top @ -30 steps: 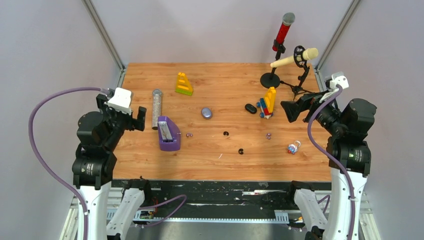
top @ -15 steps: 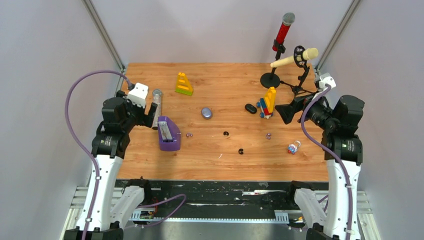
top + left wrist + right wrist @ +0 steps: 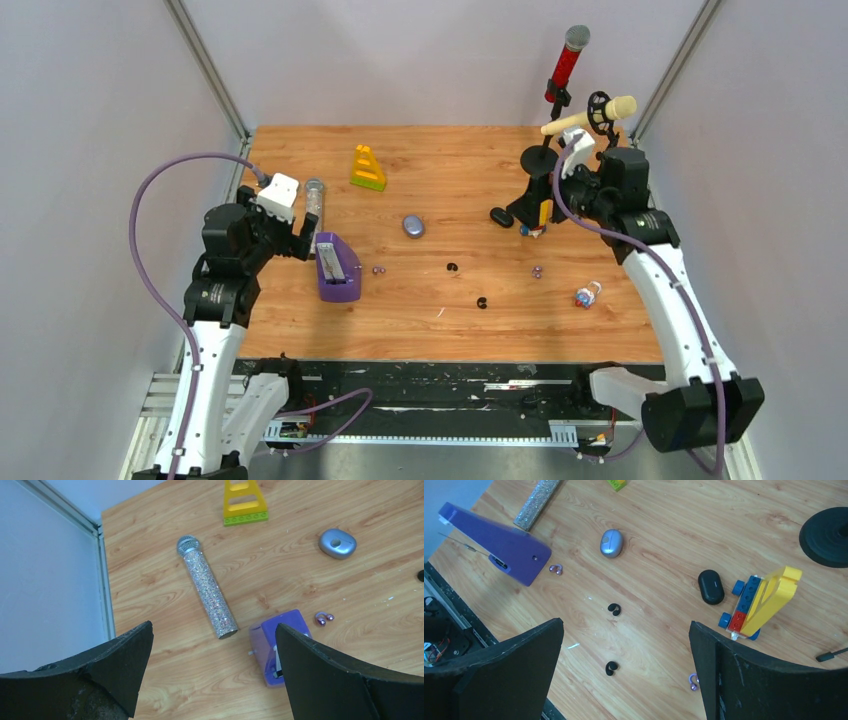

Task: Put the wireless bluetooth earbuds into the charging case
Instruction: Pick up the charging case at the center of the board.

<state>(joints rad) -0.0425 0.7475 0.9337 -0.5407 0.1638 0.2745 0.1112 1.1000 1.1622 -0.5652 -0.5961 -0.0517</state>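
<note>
Two black curled earbuds (image 3: 452, 267) (image 3: 483, 302) lie mid-table, also in the right wrist view (image 3: 614, 609) (image 3: 611, 668). Purple earbuds lie by the metronome (image 3: 378, 269) (image 3: 323, 618) and further right (image 3: 537, 271) (image 3: 694, 681). A black charging case (image 3: 501, 216) (image 3: 711, 586) and a silver-blue case (image 3: 413, 226) (image 3: 337, 543) rest behind them, both closed. My right gripper (image 3: 522, 200) (image 3: 626, 625) hovers open above the black case and toy car. At the table's left, my left gripper (image 3: 295, 243) (image 3: 214, 627) stands open and empty beside the metronome.
A purple metronome (image 3: 337, 266) and a glitter microphone (image 3: 314, 215) lie at the left. A yellow-green block (image 3: 367, 168) sits at the back. A brick toy car (image 3: 759, 602), two microphone stands (image 3: 545, 150) and a small figure keychain occupy the right.
My right arm has swung in from the right edge to above the toy car and black case. My left arm came down and moved right toward the metronome. Both grippers stayed open.
</note>
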